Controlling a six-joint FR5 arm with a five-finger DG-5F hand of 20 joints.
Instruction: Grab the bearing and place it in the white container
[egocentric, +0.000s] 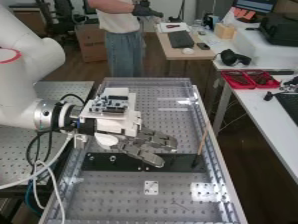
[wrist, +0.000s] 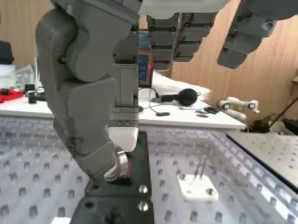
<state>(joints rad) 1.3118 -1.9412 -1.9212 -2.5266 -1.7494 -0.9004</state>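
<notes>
The fingers (wrist: 83, 112) are curling in from two sides and, as far as the contact can be judged, pinching the bearing (wrist: 120, 167) between their tips, the gap closing down to roughly the ring's own thickness. The bearing is sitting right at those tips, well away from the palm. Its long way, across the round face, is running roughly up and down, so it is standing nearly on edge with its flat sides facing the tips; whether its lower rim is touching the dark strip (wrist: 115, 201) beneath, I cannot tell.

This pinch across the thickness is what the coming move is turning on: the fingers are probably needing to rise straight first, then carry the ring to the white container, since a sideways drag could be twisting it loose. With so little of it gripped, it might be pivoting.

The bearing is looking like a small, shiny metal ring with a reddish band along its edge. Beside the strip, a flat white plate (wrist: 197, 189) is lying on the perforated surface (wrist: 40, 165), apart from the fingers.
</notes>
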